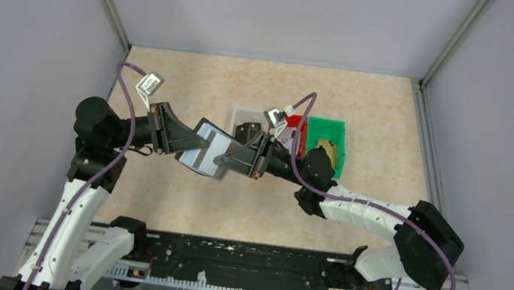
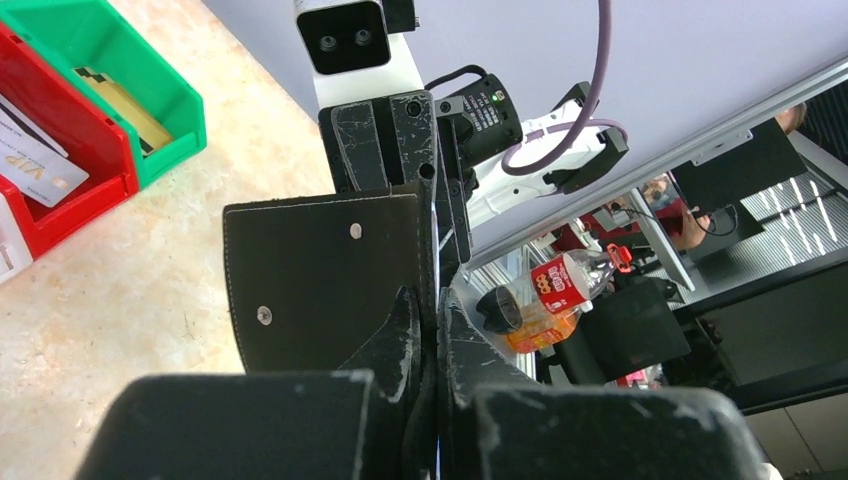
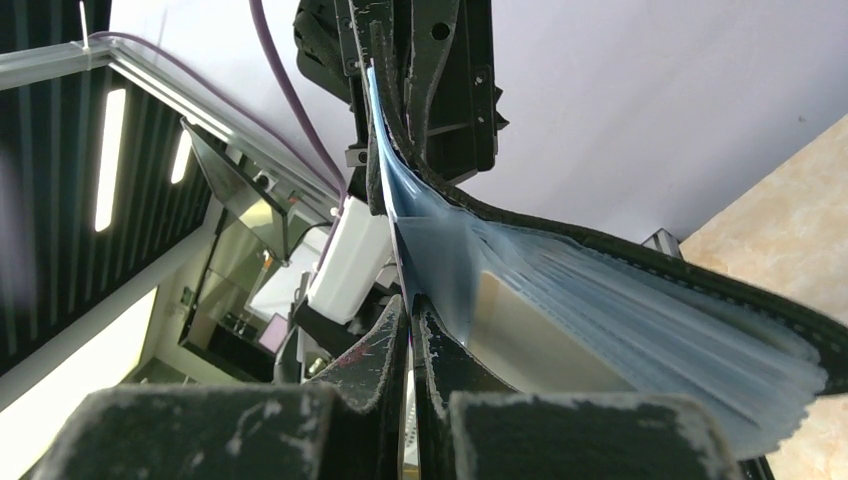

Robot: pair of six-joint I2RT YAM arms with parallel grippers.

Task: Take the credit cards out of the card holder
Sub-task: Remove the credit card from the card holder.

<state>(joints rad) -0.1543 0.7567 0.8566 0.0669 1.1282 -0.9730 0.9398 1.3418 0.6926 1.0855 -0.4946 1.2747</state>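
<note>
Black card holder hangs above the surface, just left of the pale grey bin. Left fingers clamped shut on its cover, right fingers pinched on a blue inner sleeve. Pull now and the sleeve may stretch, the tan card staying put.

Bins on a beige table
Green bin, red bin and pale grey bin sit in a row just right of centre; a red-labelled bottle shows lower right in the left wrist view.
</note>
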